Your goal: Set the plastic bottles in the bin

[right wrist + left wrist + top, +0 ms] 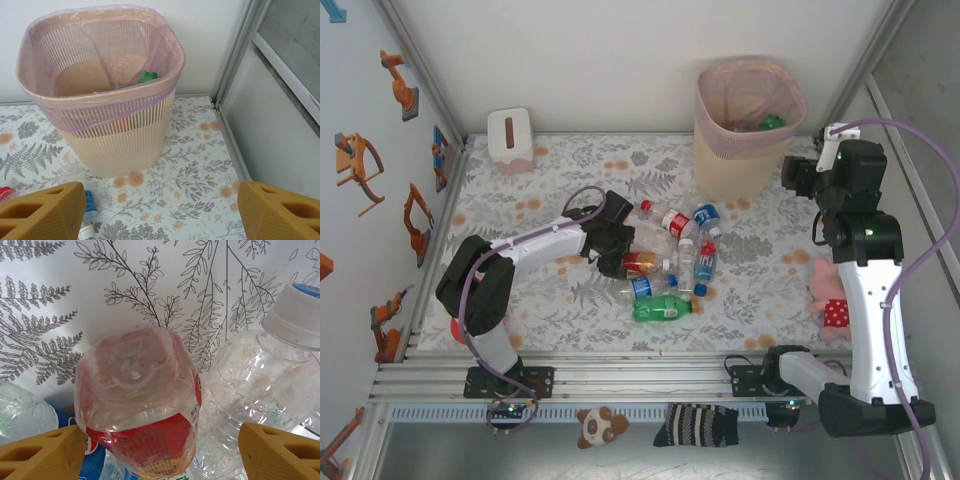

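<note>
Several plastic bottles (670,265) lie in a heap mid-table, among them a green one (662,309) and a red-labelled one (675,222). My left gripper (623,250) is at the heap's left side. In the left wrist view it (160,455) is open around the base of a red-labelled bottle (137,400); the left finger (42,455) is against it and the right finger (277,455) stands apart. A clear white-capped bottle (260,380) lies beside it. The bin (750,125) stands at the back right with a green bottle (147,76) inside. My right gripper (160,210) hangs open and empty beside the bin (100,100).
A white tissue box (510,137) sits at the back left. A pink plush toy (830,300) lies by the right arm. A small bear (599,426) and a striped sock (697,425) lie beyond the near rail. Walls close in on both sides.
</note>
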